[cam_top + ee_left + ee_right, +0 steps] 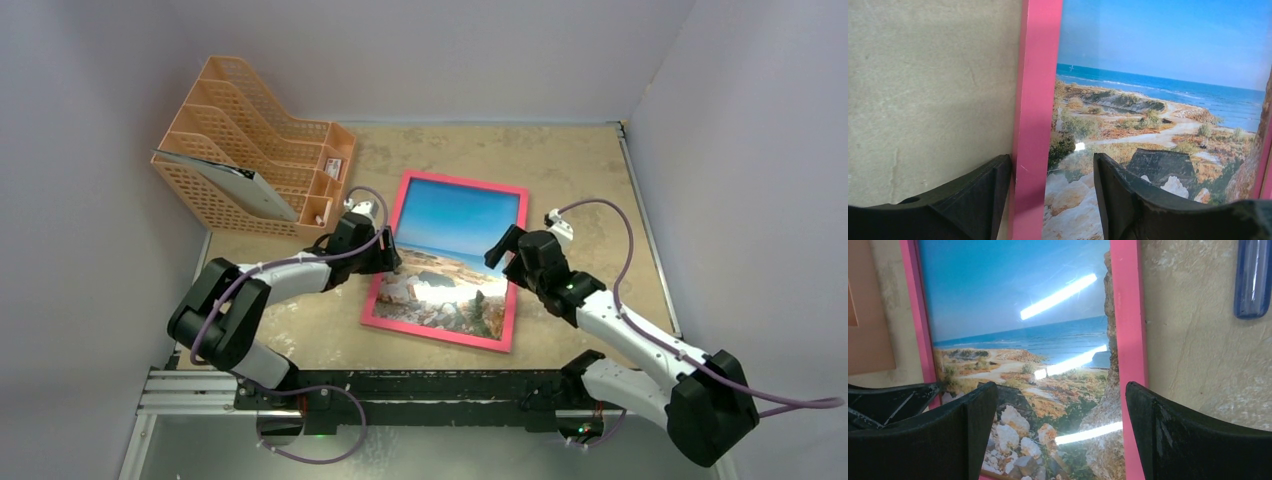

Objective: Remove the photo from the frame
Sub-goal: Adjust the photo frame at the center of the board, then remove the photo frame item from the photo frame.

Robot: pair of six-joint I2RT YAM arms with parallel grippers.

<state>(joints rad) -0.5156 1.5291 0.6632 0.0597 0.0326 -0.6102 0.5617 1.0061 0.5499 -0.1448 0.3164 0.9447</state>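
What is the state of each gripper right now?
Left gripper: open, fingers either side of the frame edge.
Right gripper: open wide, holding nothing.

The pink frame [436,334] lies flat, face up, slightly skewed, with the sea-and-shore photo [455,235] inside it.
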